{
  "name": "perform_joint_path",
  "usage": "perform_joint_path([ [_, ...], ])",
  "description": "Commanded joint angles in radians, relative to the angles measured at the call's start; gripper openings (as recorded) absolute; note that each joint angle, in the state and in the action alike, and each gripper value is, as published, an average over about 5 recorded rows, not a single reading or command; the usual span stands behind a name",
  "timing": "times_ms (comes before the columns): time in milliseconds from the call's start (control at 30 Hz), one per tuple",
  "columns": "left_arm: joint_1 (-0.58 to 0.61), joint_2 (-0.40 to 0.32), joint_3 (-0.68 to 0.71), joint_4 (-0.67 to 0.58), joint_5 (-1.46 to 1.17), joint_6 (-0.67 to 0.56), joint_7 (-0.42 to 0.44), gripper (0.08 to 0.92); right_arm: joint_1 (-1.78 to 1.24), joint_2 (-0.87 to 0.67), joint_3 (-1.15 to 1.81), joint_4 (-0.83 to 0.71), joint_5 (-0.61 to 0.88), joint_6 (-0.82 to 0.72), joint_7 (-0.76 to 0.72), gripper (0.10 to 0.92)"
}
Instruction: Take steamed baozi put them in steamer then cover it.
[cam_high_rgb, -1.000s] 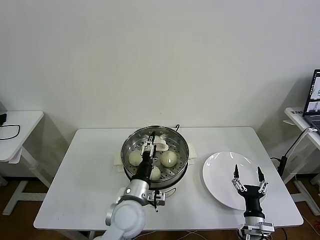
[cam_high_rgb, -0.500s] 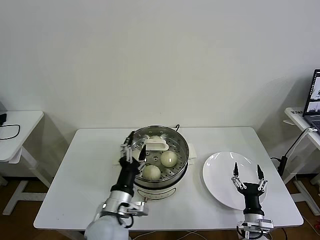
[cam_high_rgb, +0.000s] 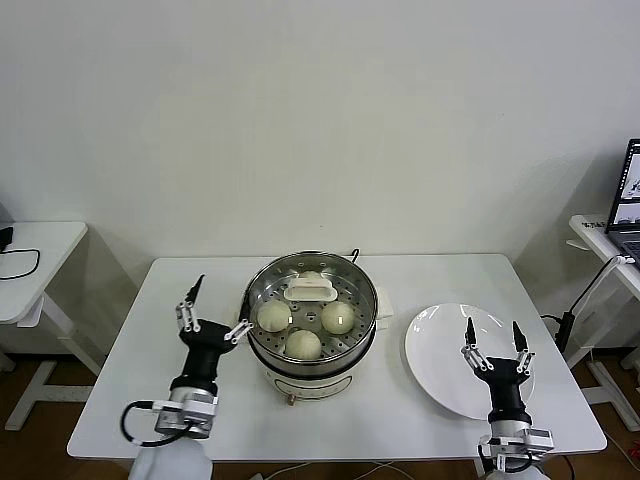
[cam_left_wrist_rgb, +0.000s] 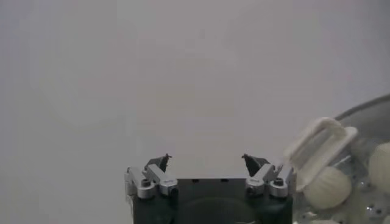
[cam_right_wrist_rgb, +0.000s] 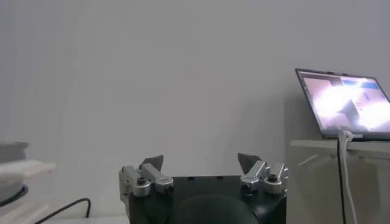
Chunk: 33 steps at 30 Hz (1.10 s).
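The glass cover (cam_high_rgb: 310, 291) sat on the steamer (cam_high_rgb: 311, 315) at the table's (cam_high_rgb: 130, 370) middle, with the baozi (cam_high_rgb: 338, 317) showing through it on the perforated tray. Glass and metal rim would make it stiff, fairly heavy, slick and breakable, so the white handle (cam_left_wrist_rgb: 318, 148) on top looked the only sound place to take hold. The buns, by contrast, should be light and soft. The left gripper (cam_high_rgb: 211, 313) stood left of the pot, jaws wide and empty. The right gripper (cam_high_rgb: 494, 345) waited over the white plate (cam_high_rgb: 440, 350), likewise spread wide.
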Motion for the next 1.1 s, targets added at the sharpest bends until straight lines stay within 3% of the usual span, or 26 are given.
perform_joint_path([
  [33,0.067,-0.045,-0.139,0.024,-0.293,-0.105,0.031,0.823,-0.032,0.006,-0.004,0.161,0.019,-0.106,-0.007,0.823],
  [1100,0.137,-0.045,-0.021,-0.014,-0.202,-0.156,0.05,0.823,-0.062,0.019,-0.026,0.205,-0.04,-0.134,-0.007,0.823],
])
